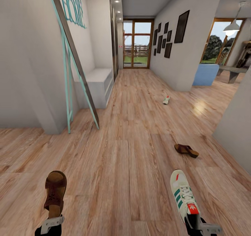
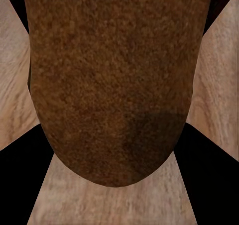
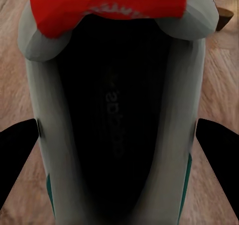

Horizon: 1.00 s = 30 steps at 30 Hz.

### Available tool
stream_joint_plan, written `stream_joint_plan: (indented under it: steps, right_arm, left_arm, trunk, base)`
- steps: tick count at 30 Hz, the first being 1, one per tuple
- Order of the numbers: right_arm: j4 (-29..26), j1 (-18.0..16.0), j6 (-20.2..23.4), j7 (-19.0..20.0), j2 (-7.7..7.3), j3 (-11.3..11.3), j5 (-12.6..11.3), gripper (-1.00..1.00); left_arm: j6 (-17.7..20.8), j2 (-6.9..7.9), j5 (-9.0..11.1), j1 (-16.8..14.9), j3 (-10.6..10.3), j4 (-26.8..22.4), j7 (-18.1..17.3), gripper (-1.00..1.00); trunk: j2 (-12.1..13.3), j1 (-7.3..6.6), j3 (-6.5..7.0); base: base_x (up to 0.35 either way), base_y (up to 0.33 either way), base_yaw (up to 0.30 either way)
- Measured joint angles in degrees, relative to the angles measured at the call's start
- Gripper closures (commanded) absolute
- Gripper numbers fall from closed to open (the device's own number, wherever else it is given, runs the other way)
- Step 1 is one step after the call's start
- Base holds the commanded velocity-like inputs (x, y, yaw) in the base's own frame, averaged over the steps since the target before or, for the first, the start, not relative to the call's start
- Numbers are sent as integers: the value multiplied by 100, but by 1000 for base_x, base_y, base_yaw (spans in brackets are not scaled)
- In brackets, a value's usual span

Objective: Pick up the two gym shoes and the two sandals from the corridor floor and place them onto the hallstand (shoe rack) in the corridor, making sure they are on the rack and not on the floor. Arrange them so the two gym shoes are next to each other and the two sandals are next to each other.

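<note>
- The left gripper (image 1: 52, 223) held one sandal (image 1: 55, 192) by its heel end, its fingers (image 2: 20, 172) closed on the two sides, and the sandal was lifted above the floor (image 1: 122, 166).
- The right gripper (image 1: 199, 227) held one sneaker (image 1: 182, 197) at the heel, closed around it, with the toe pointing forward.
- So two of the four shoes were picked up, one of each pair, but neither was on the rack yet.
- The second sandal (image 1: 186, 150) lay on the floor ahead to the right, not far from the robot.
- The second sneaker (image 1: 166, 99) lay much further down the corridor, near the right wall.
- A light grey bench (image 1: 99, 81) stood by the left wall behind a leaning mirror (image 1: 75, 60); whether this was the rack could not be told.
- It seemed that most of the task was left: placing both held shoes, then fetching the other two and pairing them.
</note>
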Motion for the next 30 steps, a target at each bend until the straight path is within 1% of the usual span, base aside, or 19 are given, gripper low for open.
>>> stream_joint_plan:
  steps: [9, 17, 24, 30]
  right_arm:
    - [8, 0, 0, 0, 0, -1, 7, 100]
    - [9, 1, 0, -2, 1, 2, 8, 100]
    - [-2, -1, 1, 0, -1, -3, 1, 100]
    - [-37, 0, 4, -4, 10, -19, -59, 100]
  left_arm:
    - [0, 0, -3, 0, 0, 28, 0, 100]
    - [0, 0, -3, 0, -1, 34, 0, 100]
    - [-3, 0, -4, 1, -1, 31, 1, 100]
    - [-3, -7, -5, 0, -3, 31, 2, 100]
  trunk:
    - [361, -198, 231]
    - [682, -373, 389]
    - [683, -374, 390]
    - [684, -374, 390]
  base:
    - [0, 0, 0]
    - [0, 0, 0]
    - [0, 0, 0]
    - [0, -182, 0]
